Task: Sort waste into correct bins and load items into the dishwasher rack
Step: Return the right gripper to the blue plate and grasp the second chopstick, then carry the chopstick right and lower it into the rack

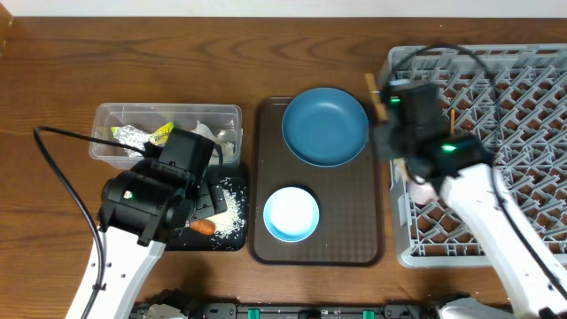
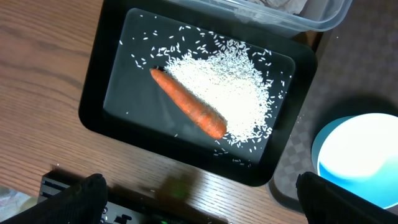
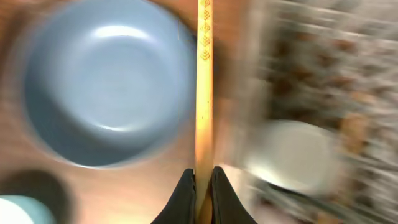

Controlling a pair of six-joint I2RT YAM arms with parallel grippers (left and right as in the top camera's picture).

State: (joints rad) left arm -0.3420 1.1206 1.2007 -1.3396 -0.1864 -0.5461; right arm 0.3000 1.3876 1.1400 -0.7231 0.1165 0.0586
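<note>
Right gripper (image 3: pixel 202 180) is pinched tight on the wooden chopsticks (image 3: pixel 204 81) — the dishwasher rack (image 3: pixel 323 62) is blurred. Left gripper (image 2: pixel 202 198) gapes wide and empty, its fingers (image 2: pixel 81 199) cropped.

A brown wood-grain table (image 1: pixel 53 71) is seen, holding trays, dishes and a dish rack in the overhead view. It's lit fairly evenly, grain running sideways.

No word or number can be read. The wooden chopsticks (image 3: pixel 204 93), reaching straight ahead from between the jaws, carry small patterned marks near the far end, too blurred to read.
</note>
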